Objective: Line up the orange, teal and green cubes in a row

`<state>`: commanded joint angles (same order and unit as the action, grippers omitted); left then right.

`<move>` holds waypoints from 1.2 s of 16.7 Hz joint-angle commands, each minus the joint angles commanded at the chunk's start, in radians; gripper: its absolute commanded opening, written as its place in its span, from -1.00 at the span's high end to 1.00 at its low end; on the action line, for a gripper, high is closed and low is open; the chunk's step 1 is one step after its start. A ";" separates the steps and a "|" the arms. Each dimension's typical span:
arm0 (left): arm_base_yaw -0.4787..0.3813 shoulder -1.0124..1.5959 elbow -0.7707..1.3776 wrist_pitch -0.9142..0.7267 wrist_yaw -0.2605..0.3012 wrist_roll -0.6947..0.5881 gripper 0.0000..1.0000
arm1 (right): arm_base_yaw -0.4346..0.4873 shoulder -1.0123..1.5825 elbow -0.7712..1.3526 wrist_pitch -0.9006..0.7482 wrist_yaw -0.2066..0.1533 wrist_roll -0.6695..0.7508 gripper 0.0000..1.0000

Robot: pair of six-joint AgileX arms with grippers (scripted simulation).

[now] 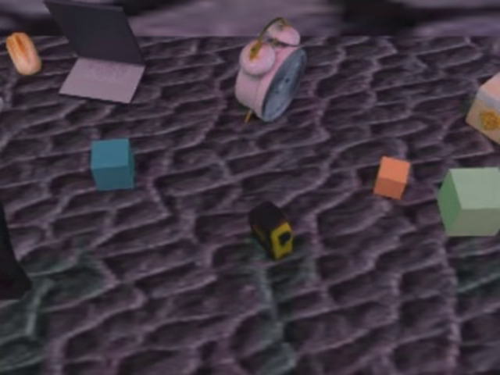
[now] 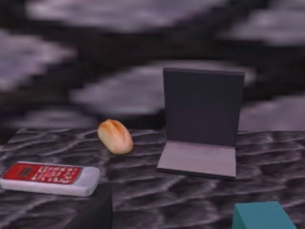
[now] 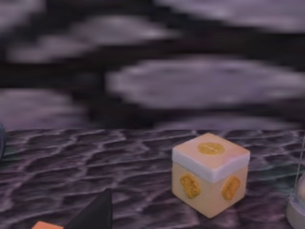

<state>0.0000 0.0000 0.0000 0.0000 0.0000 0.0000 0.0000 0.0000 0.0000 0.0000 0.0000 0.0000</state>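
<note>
While the three cubes lie scattered and none is lined up, the dark, ripple-patterned table (image 1: 195, 312) carries a good deal of clutter. Nearest the top view's lower edge, about the middle of the table, sits a small black-and-yellow block (image 1: 272, 230), tilted on the surface. From it, the mid-sized matte teal cube (image 1: 112, 164) lies at about ten o'clock, well apart on the table's left half; its corner also shows in the left wrist view (image 2: 263, 215). The small matte orange cube (image 1: 391, 177) lies at about two o'clock from the block, and the largest, pale mint-green cube (image 1: 470, 201) sits near it at about four o'clock from the orange one, against the right edge.

Farther back, a cream box with orange round marks (image 1: 488, 109) stands at the right edge, at about twelve o'clock from the green cube. A pink alarm clock with a blue face (image 1: 270, 74) stands upright at the far middle. At the far left sit an open grey laptop (image 1: 101, 51) and a golden bread roll (image 1: 23, 53). The left wrist view adds a white remote with a red face (image 2: 50, 177) near the roll.

Of either arm only dark fragments show at the edges, so I cannot tell whether the left claw or the right claw is open or closed.
</note>
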 joint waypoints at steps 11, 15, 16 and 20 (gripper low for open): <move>0.000 0.000 0.000 0.000 0.000 0.000 -1.00 | 0.070 0.467 0.447 -0.278 -0.002 -0.209 -1.00; 0.000 0.000 0.000 0.000 0.000 0.000 -1.00 | 0.121 0.919 0.818 -0.505 0.002 -0.377 -1.00; 0.000 0.000 0.000 0.000 0.000 0.000 -1.00 | 0.135 1.040 0.914 -0.565 0.002 -0.421 -1.00; 0.000 0.000 0.000 0.000 0.000 0.000 -1.00 | 0.190 1.500 1.280 -0.805 0.005 -0.595 -1.00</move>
<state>0.0000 0.0000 0.0000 0.0000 0.0000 0.0000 0.1900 1.4998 1.2801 -0.8052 0.0055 -0.5947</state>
